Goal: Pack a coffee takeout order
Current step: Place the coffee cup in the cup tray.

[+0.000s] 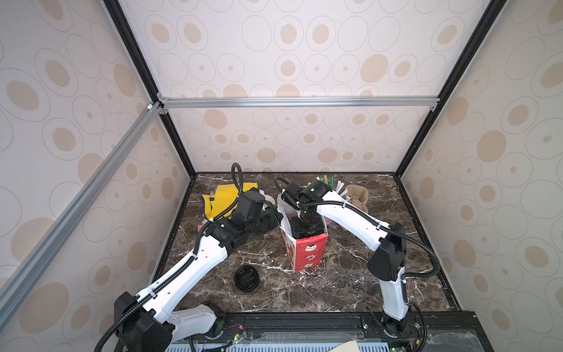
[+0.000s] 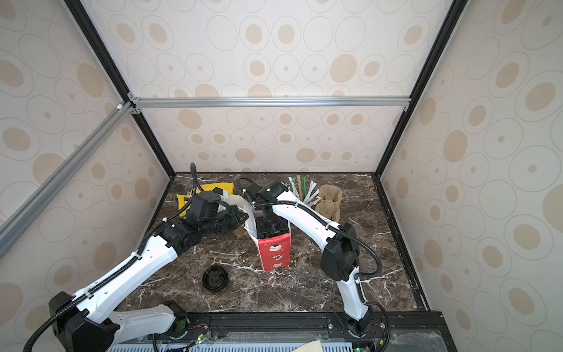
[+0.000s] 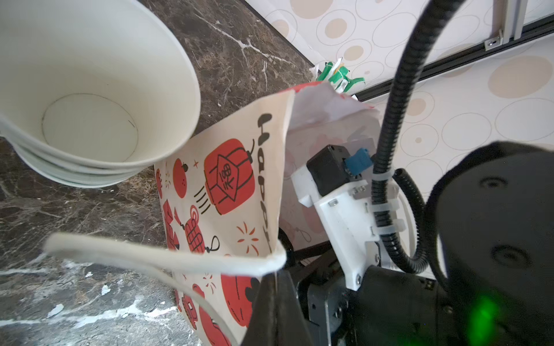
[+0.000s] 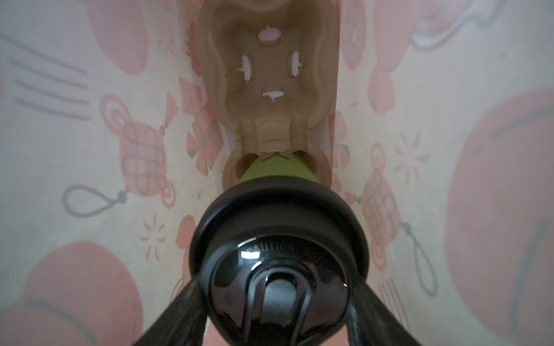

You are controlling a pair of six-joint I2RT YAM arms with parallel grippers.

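Observation:
A red-and-white paper bag (image 1: 307,253) (image 2: 274,253) stands open mid-table. My right arm reaches down into it. In the right wrist view my right gripper (image 4: 277,299) is shut on the green-sided cup (image 4: 278,169) at its black lid (image 4: 278,227). The cup's base meets a well of the brown pulp tray (image 4: 269,75) lying inside the bag. My left gripper (image 3: 274,287) (image 1: 275,218) is shut on the bag's rim (image 3: 227,191) beside its white handle (image 3: 150,254). The yellow napkin (image 1: 224,195) (image 2: 213,190) lies at the back left.
A stack of lidless white cups (image 3: 90,90) (image 2: 236,202) sits close to my left gripper. A lone black lid (image 1: 246,279) (image 2: 215,279) lies in front of the bag. More pulp trays (image 1: 358,195) and wrapped straws (image 1: 332,183) stand at the back right.

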